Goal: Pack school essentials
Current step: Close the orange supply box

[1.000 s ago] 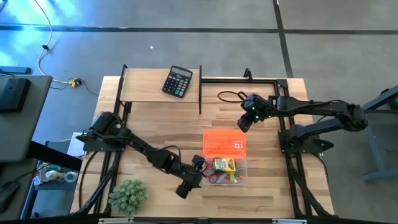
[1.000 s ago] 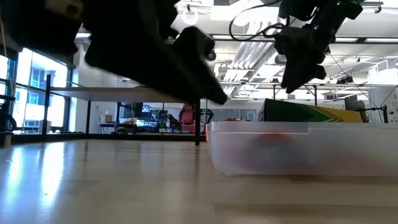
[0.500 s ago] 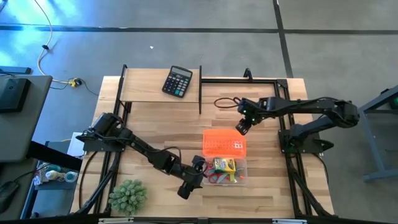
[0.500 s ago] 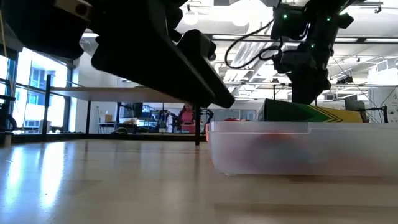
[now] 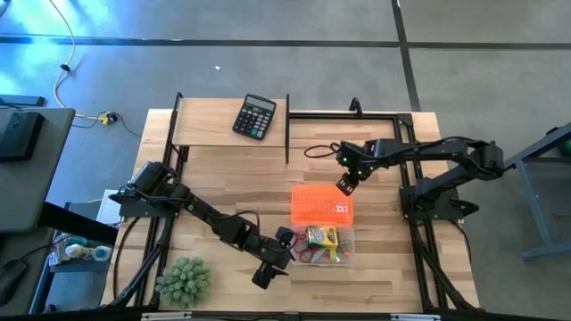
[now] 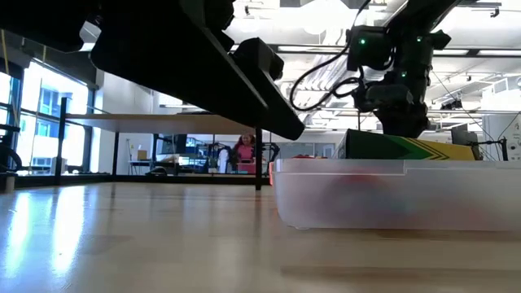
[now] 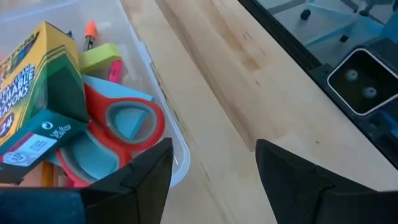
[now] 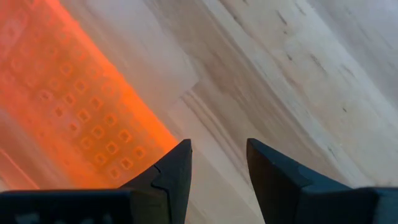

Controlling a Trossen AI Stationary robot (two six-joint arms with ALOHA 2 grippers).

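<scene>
A light wooden slatted table filled the centre of the overhead frame, edged by a black metal frame. A black calculator sat on its raised back section, at upper centre. A spiky green plant stood at the lower left corner. Right of centre, a flat orange perforated lid lay on the wood, touching a clear plastic box just below it, which held a yellow-green crayon carton and red-handled scissors.
</scene>
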